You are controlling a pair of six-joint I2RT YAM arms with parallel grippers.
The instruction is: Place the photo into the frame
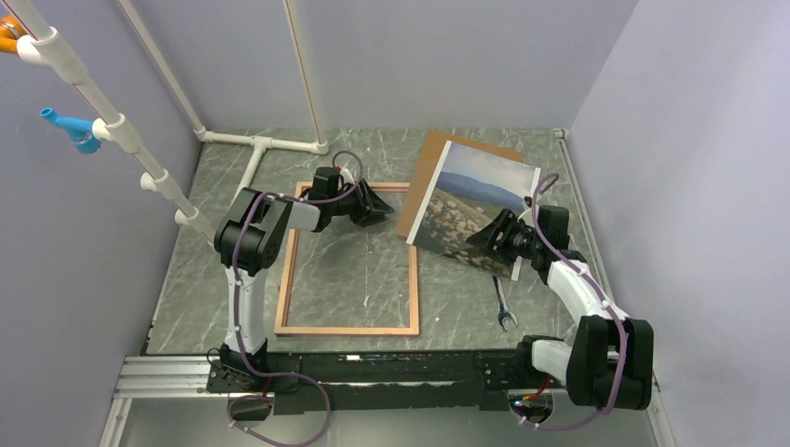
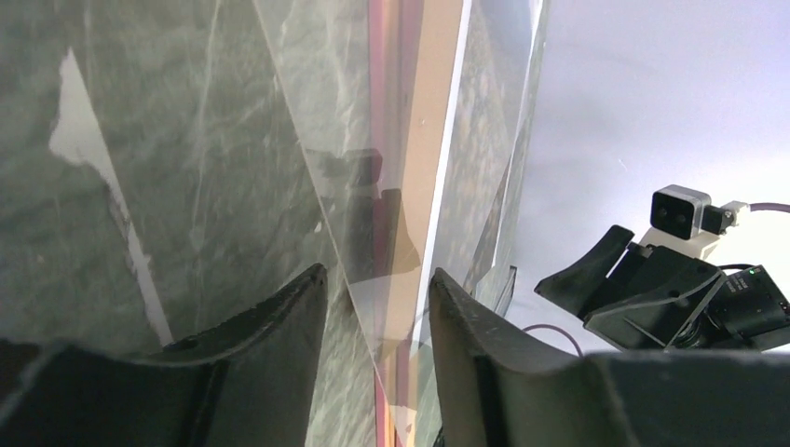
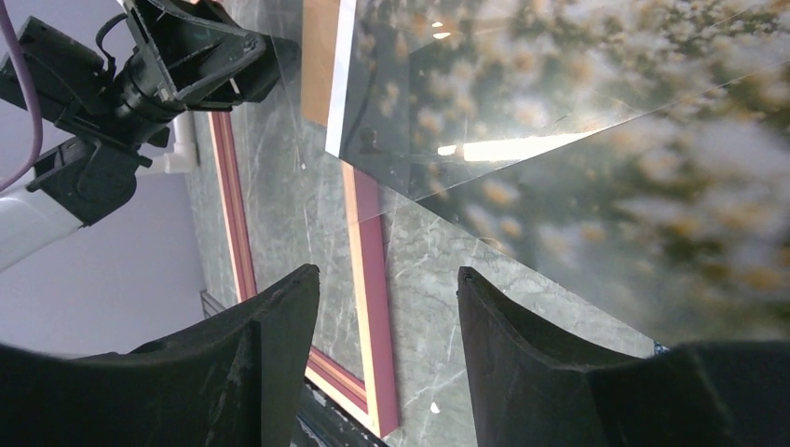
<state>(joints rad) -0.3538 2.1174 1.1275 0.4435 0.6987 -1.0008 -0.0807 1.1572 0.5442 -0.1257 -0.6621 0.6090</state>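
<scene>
The frame lies flat on the table at centre left, its maroon and tan bar showing in the right wrist view. The photo, a landscape print, rests on a brown backing board to the right of the frame. My left gripper hovers at the frame's far right corner. Its jaws are apart, and a clear sheet's edge and the frame's bar show between them. My right gripper is over the photo's near edge, open and holding nothing.
A clear sheet covers the photo and juts towards the frame. A wrench lies near the right arm. White pipes stand at the back left. Grey walls close in the table at the back and on both sides.
</scene>
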